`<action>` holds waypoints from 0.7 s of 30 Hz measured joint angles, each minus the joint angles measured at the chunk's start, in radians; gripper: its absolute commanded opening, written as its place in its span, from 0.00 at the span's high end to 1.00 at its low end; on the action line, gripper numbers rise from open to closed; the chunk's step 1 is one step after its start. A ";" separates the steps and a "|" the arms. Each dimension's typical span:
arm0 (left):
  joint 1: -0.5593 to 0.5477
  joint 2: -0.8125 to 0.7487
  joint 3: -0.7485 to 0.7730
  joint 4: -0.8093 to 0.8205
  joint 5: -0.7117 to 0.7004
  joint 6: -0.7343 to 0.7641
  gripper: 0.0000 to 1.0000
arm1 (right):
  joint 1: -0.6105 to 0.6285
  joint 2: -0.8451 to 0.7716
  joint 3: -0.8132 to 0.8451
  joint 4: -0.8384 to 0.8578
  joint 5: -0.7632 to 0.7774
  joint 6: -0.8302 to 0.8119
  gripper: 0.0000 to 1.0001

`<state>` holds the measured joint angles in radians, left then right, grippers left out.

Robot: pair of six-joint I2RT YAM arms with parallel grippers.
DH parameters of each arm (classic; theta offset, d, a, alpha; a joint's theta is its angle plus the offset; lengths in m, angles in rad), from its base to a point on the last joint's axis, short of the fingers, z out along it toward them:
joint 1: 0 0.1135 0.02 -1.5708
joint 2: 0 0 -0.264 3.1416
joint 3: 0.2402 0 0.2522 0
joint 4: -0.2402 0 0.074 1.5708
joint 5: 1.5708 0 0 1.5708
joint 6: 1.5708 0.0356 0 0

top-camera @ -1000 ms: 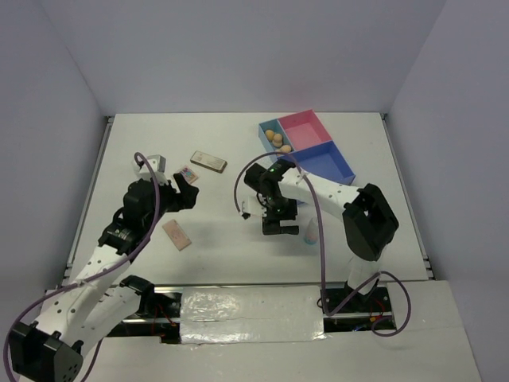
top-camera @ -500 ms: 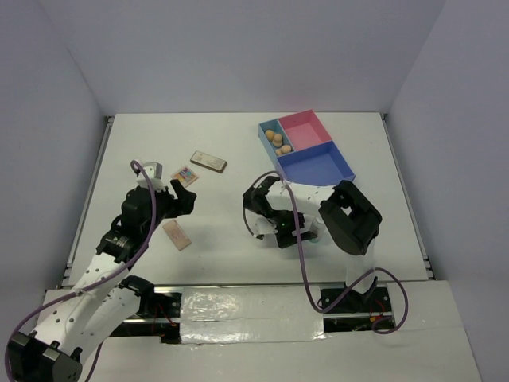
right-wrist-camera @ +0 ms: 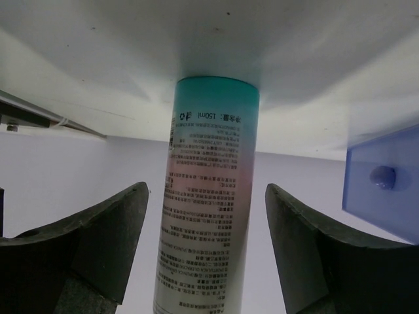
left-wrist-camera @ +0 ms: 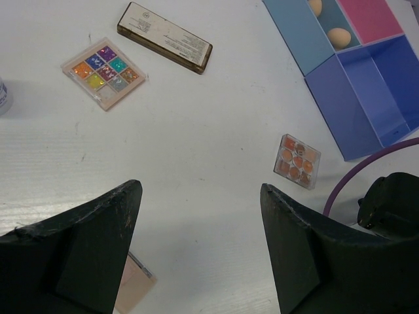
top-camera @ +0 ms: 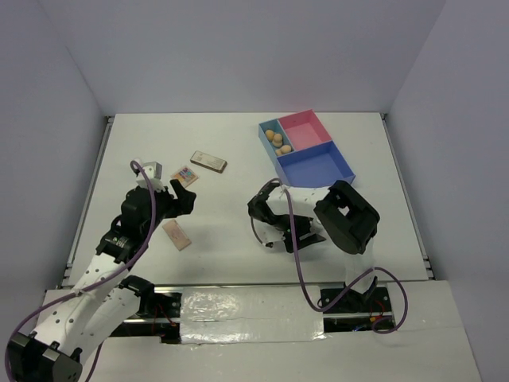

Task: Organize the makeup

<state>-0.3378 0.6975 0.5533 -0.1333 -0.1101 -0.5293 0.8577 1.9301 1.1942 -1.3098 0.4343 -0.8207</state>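
My left gripper [top-camera: 184,199] [left-wrist-camera: 200,190] is open and empty, hovering above bare table. Beyond it lie a multicolour palette [left-wrist-camera: 105,70] [top-camera: 186,174], a brown-gold palette [left-wrist-camera: 165,44] [top-camera: 208,161] and a small orange-pan palette [left-wrist-camera: 298,161]. A pinkish palette [left-wrist-camera: 134,284] [top-camera: 176,235] lies under the left finger. Tan sponges [left-wrist-camera: 339,36] [top-camera: 278,141] sit in the tray's small blue compartment. My right gripper [top-camera: 302,236] [right-wrist-camera: 206,188] is open and low at the table. A standing teal-pink-white bottle [right-wrist-camera: 209,196] is between its fingers, untouched. The arm mostly hides the bottle in the top view.
The blue-and-pink divided tray [top-camera: 318,163] [left-wrist-camera: 366,98] stands at the back right, and its blue wall [right-wrist-camera: 386,183] is close beside the bottle. A small white container [top-camera: 153,169] stands by the left arm. My right arm [left-wrist-camera: 393,203] is folded low at the table's middle.
My right arm has folded back and dropped low, bringing its open fingers around the bottle. My left gripper pulled back slightly, then held still.
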 measured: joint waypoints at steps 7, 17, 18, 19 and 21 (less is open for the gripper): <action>0.000 0.002 0.000 0.000 -0.002 0.002 0.15 | 0.000 0.000 -0.025 -0.003 0.002 0.005 0.35; 0.000 0.016 0.006 0.000 -0.001 0.002 0.14 | 0.001 -0.026 0.057 -0.003 -0.059 0.014 0.85; 0.000 0.022 0.011 0.000 0.001 0.002 0.14 | 0.001 -0.035 0.079 -0.003 -0.072 0.013 0.86; 0.000 0.029 0.020 0.000 0.003 0.002 0.14 | 0.001 -0.045 0.111 -0.005 -0.088 0.011 0.86; 0.000 0.040 0.040 0.000 0.006 0.004 0.14 | -0.006 -0.057 0.202 -0.013 -0.132 0.010 0.87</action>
<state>-0.3378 0.7372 0.5934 -0.1337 -0.1040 -0.5255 0.8513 1.8729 1.3964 -1.3224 0.3023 -0.8112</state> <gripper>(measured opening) 0.861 0.556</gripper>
